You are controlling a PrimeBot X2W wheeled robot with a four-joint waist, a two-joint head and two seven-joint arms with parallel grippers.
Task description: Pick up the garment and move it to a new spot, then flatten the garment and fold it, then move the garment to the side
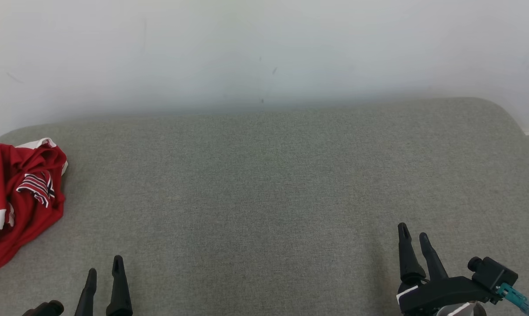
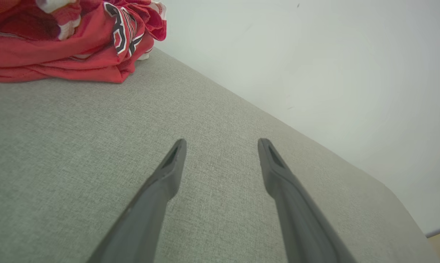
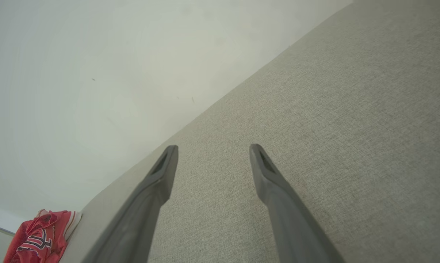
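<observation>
Head camera looking forward and down over grey cushion point(image 1: 264, 184) toward wall point(image 1: 264, 52). Wrist cameras sitting low over cushion, facing wall; all three sharing red garment point(image 1: 23, 193).

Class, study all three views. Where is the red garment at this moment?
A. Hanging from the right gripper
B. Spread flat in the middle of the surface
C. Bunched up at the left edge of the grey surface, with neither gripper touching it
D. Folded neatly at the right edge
C: the red garment lies crumpled at the left edge of the grey surface, while the left gripper and right gripper are open and apart from it.
</observation>
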